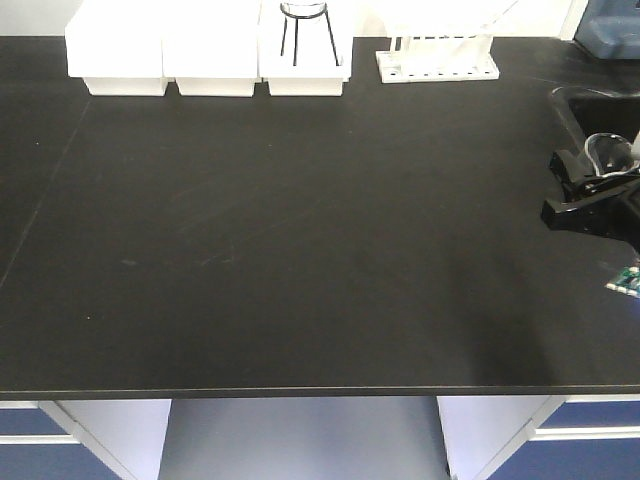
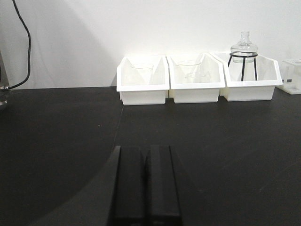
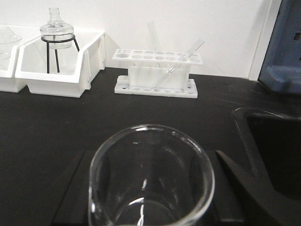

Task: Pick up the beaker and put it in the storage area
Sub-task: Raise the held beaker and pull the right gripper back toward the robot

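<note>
The right end effector (image 1: 575, 188) is clamping the beaker (image 3: 150, 174) upright between its two fingers at the right edge of the tabletop (image 1: 300, 250), just front of the sink (image 1: 590, 100). The left end effector (image 2: 148, 183) is hanging low over the tabletop with its fingers pressed together, empty. The storage area is showing in the white bins along the back of the tabletop, so the carry is probably calling for a level wrist, a firm grip on slick glass, and a path swinging clear of the sink rim and the test-tube rack (image 3: 156, 70).
</note>
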Controlling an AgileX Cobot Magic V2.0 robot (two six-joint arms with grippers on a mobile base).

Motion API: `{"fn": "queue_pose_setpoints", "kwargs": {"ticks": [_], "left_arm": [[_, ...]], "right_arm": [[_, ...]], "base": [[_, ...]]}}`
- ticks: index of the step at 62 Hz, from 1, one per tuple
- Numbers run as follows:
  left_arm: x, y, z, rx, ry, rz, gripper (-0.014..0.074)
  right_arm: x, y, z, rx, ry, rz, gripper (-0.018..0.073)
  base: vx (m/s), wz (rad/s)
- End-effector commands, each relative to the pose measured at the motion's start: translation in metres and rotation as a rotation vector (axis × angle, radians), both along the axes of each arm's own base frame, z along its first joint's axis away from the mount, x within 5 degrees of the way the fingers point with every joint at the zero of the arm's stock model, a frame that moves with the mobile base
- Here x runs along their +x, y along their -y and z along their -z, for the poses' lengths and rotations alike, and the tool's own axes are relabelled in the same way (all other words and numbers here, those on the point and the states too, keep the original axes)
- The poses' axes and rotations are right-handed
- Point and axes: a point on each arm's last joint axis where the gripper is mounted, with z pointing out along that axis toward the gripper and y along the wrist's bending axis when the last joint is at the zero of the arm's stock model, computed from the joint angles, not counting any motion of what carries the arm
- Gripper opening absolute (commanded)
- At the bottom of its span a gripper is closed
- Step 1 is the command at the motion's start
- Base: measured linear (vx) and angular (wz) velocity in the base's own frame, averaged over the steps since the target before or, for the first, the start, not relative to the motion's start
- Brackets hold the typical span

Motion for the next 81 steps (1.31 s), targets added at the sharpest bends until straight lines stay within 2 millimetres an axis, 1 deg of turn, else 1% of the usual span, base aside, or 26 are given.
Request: {"fn": "queue_pose_setpoints", "kwargs": {"ticks": [1, 11, 25, 81], "left_arm": [[-0.0023, 0.0011, -0.0147, -0.011, 0.113, 0.013, -0.0006], [-0.0023, 0.0011, -0.0147, -0.011, 0.113, 0.013, -0.0006], [-0.0023, 0.0011, -0.0147, -0.011, 0.113, 0.013, -0.0006], [-0.0023, 0.0011, -0.0147, -0.011, 0.113, 0.013, -0.0006]], "right_arm": [[-0.0018, -0.0001, -0.0207, 0.000, 0.109, -0.010, -0.0002], [-0.0024, -0.0003, -0.0208, -0.009, 0.106, -0.014, -0.0001], [-0.0024, -0.0023, -0.0247, -0.016, 0.151, -0.038, -0.0001], [-0.0024, -0.0022, -0.0245, -0.014, 0.148, -0.036, -0.0001]], "base": [[0.00, 0.00], [0.00, 0.00], [0.00, 0.00], [0.00, 0.00]]}}
